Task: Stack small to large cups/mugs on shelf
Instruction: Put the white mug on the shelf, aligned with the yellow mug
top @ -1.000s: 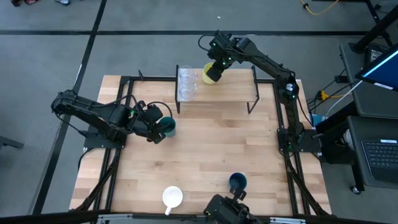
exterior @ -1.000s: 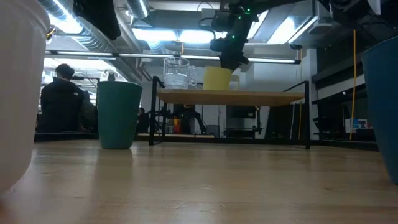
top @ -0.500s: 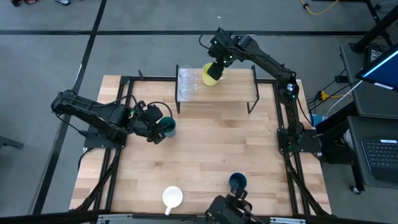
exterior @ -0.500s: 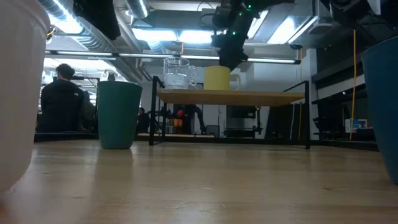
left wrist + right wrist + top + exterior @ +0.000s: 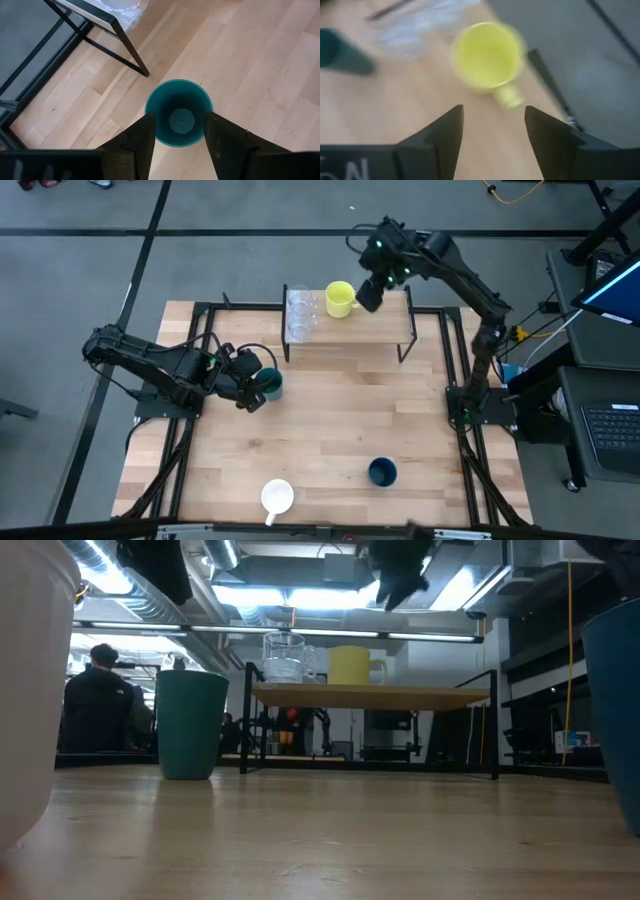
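Release of the yellow mug (image 5: pixel 339 299) is what has just changed: a second ago the right gripper (image 5: pixel 369 293) sat over it, and now the mug stands alone on the shelf (image 5: pixel 385 327), upright, handle toward the frame's right, while the gripper has drawn off to the mug's right and upward. In the right wrist view its fingers stand apart with nothing between them, the mug clear ahead of them. The third vessel looks placed, then, just right of the two clear cups (image 5: pixel 299 315), which sit close together at the shelf's left end.

Three remain on the bench (image 5: pixel 330 430). The teal cup (image 5: pixel 267 384) stands at centre-left, and the left gripper (image 5: pixel 252 392) hovers well above it; the left wrist view shows the fingers apart, with the cup below and between them, not yet reached. The white mug (image 5: pixel 277 497) and the navy cup (image 5: pixel 381 472) stand near the frame's lower edge, well apart from each other.

As for room: the shelf's right half is bare wood, enough by the look of it for the remaining vessels in a row. The black rail at its right end and the front legs are the edges to mind. The teal cup stands near the shelf's left front leg, so a straight lift should come before any travel toward the shelf. The bench's middle is open for both arms.
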You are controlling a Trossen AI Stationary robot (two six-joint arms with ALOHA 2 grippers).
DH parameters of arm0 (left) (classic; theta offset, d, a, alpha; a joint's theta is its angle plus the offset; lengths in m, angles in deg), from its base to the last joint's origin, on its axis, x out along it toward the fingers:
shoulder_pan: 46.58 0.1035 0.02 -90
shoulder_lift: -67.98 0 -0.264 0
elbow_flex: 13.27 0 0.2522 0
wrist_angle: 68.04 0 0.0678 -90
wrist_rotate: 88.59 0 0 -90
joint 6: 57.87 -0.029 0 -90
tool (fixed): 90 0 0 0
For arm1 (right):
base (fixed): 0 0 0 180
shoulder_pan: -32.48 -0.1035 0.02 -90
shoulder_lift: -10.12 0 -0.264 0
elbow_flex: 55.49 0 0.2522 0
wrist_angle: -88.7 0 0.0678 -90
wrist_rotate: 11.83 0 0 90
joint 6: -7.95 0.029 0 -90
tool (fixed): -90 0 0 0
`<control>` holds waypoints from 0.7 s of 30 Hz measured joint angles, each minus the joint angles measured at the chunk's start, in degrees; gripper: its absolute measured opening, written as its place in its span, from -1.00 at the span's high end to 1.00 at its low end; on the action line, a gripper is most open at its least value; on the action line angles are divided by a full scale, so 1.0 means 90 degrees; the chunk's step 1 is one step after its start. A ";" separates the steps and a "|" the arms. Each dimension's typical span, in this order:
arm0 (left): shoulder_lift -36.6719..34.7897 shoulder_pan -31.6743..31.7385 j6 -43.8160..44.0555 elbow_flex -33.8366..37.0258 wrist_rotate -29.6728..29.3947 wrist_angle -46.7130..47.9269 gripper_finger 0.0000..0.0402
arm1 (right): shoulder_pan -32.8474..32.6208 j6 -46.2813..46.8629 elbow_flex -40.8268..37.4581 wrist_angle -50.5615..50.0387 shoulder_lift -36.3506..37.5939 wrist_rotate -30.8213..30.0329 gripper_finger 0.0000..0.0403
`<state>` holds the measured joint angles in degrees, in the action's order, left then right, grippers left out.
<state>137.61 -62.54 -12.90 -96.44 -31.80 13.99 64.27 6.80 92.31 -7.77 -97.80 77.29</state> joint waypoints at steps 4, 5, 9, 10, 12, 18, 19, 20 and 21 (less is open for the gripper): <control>0.0001 -0.0001 0.0048 0.0000 0.0014 0.0000 0.21 | -0.0953 0.0267 -0.0041 -0.0387 0.0366 0.0027 -0.06; 0.0002 -0.0001 0.0110 0.0000 0.0028 0.0000 0.21 | -0.1267 0.0325 -0.0094 -0.0396 0.0443 -0.0054 -0.06; 0.0002 -0.0122 0.0158 0.0000 0.0270 0.0009 0.21 | -0.2645 0.0602 -0.0482 -0.0052 0.0743 -0.0429 -0.06; 0.0002 -0.0170 0.0158 0.0000 0.0353 0.0014 0.21 | -0.2969 0.0652 -0.0634 0.0150 0.0775 -0.0538 -0.06; 0.0002 -0.0264 0.0158 0.0000 0.0445 0.0021 0.21 | -0.3579 0.0792 -0.0927 0.0575 0.0777 -0.0574 -0.06; 0.0002 -0.0491 0.0166 0.0000 0.0454 0.0024 0.21 | -0.4933 0.1155 -0.2199 0.2679 0.0717 -0.0558 -0.06; 0.0002 -0.0517 0.0180 0.0000 0.0452 0.0024 0.21 | -0.5101 0.1252 -0.2489 0.3145 0.0714 -0.0544 -0.06; 0.0002 -0.0542 0.0240 0.0000 0.0452 0.0024 0.21 | -0.5249 0.1303 -0.2784 0.3674 0.0714 -0.0546 -0.06; 0.0002 -0.0566 0.0317 0.0000 0.0450 0.0024 0.21 | -0.5378 0.1429 -0.3063 0.4164 0.0714 -0.0544 -0.06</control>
<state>137.63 -67.63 -10.04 -96.44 -27.75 14.21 15.86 19.66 64.74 29.70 -91.37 72.39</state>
